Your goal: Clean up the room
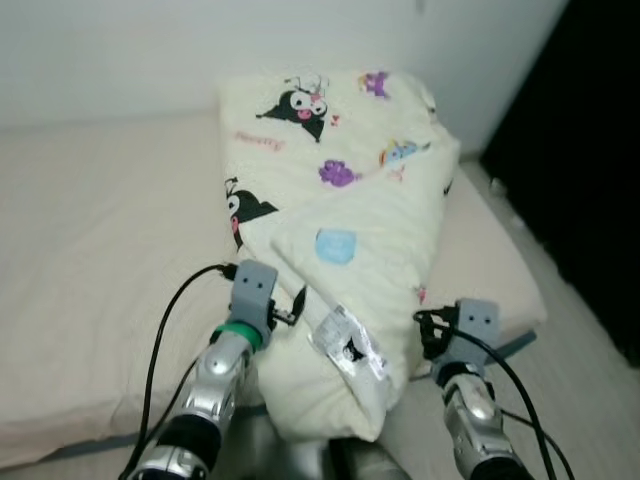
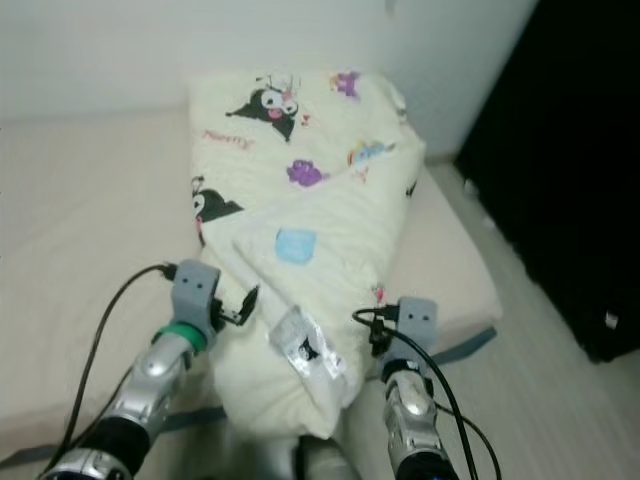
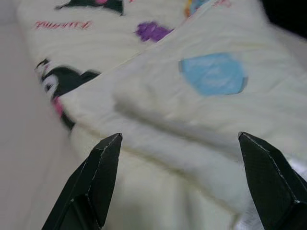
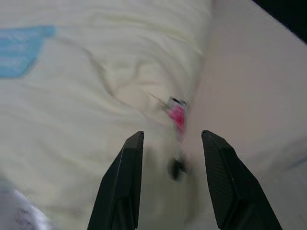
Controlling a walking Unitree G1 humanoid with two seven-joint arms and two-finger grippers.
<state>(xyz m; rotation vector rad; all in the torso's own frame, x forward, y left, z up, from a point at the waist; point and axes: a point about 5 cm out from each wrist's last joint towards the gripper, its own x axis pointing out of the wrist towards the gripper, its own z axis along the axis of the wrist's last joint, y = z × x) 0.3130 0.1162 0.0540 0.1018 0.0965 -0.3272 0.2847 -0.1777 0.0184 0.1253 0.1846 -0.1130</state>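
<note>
On the far left, the bare mattress [image 1: 90, 260] was seen running away to a pale wall [image 1: 150, 50], with nothing lying on that part of it. The left gripper [image 3: 175, 187] was held at the near left edge of the folded quilt [image 1: 340, 230], its fingers spread wide with only quilt fabric seen beyond them; nothing was gripped.

The quilt itself was found folded into a thick bundle lying lengthwise on the right part of the mattress, its near end reaching the mattress edge between the two arms. It was cream with black cartoon figures, purple shapes and a blue patch [image 1: 336, 246] on the uppermost fold. A white care label [image 1: 350, 345] was seen hanging at the near end.

The quilt was judged to be soft, bulky and light, with no stiffness to it: if lifted at one point it would probably sag and the folds would open. A hold was judged best taken at the near end, on both sides together, with each pair of fingers closed over the whole thickness of the layers, not the top fold alone. The smooth fabric was thought likely to slip from a shallow pinch.

The right gripper [image 4: 172, 187] was held at the near right side of the quilt, beside a small pink print, its fingers parted moderately and empty. Beyond the mattress to the right, a dark area [image 1: 590, 150] was seen, too dim to be made out.
</note>
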